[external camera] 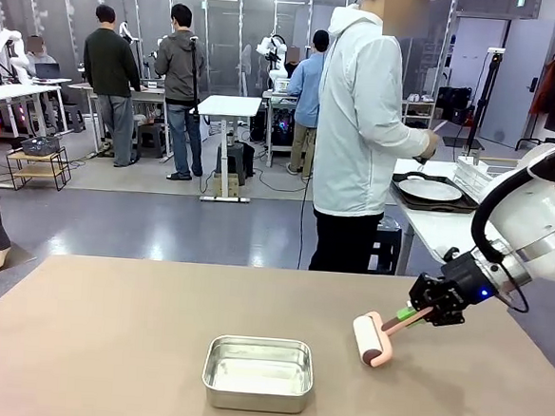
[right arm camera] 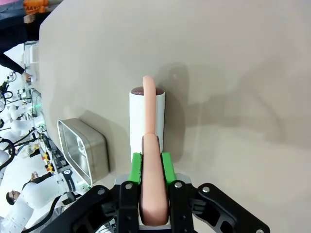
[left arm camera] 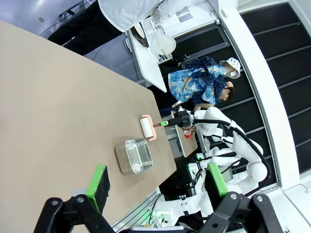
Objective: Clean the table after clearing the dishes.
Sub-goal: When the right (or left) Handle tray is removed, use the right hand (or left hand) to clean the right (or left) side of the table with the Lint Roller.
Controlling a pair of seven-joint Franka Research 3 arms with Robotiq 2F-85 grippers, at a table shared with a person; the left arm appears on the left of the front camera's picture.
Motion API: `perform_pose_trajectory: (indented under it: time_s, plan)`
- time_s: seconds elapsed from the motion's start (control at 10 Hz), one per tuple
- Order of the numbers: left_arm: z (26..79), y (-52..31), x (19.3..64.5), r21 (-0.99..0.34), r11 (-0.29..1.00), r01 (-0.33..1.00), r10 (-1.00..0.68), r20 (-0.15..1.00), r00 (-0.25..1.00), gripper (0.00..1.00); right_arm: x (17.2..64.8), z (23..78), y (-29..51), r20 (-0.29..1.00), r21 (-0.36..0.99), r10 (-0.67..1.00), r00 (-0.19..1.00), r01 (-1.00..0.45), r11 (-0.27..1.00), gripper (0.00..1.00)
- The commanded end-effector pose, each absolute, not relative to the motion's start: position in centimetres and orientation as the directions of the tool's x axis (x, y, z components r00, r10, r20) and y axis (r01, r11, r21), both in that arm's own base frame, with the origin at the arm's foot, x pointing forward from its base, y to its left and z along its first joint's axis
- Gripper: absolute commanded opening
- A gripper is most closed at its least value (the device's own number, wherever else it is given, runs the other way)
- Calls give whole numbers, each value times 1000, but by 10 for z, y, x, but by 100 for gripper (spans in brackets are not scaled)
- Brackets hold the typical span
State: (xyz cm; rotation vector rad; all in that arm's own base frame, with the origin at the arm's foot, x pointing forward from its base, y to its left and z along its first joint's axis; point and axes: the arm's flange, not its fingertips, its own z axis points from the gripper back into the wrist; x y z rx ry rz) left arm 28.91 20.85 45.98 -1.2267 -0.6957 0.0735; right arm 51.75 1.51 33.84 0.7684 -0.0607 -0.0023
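One tool, the right tool, is pinching the seemingly light, stiff roller by its pink handle near the steel pan; the left tool is gaping empty.

text: none legible | front view: small green sign at top edge, too small to read | right wrist view: orange object in top corner, pale marks too blurred to read

Shallow rectangular steel pan, pink-handled white roller apart to its right, person in white jacket beyond.
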Motion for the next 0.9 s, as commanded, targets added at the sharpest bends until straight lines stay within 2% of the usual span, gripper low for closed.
perform_pose_trajectory:
  time_s: [0.0,0.3,0.6,0.8]
  plan:
    - [462,210,287,-884,350,310,419,444,792,100,527,328,-8,93,563,-61,994,-2,826,20]
    - [462,210,287,-884,350,310,419,444,792,100,533,329,-34,105,361,-27,994,-13,933,20]
    - [462,210,287,-884,350,310,419,444,792,100,537,333,-58,113,250,-60,992,30,968,20]
    - [462,210,287,-884,350,310,419,444,792,100,534,338,-73,138,111,-91,986,76,991,20]
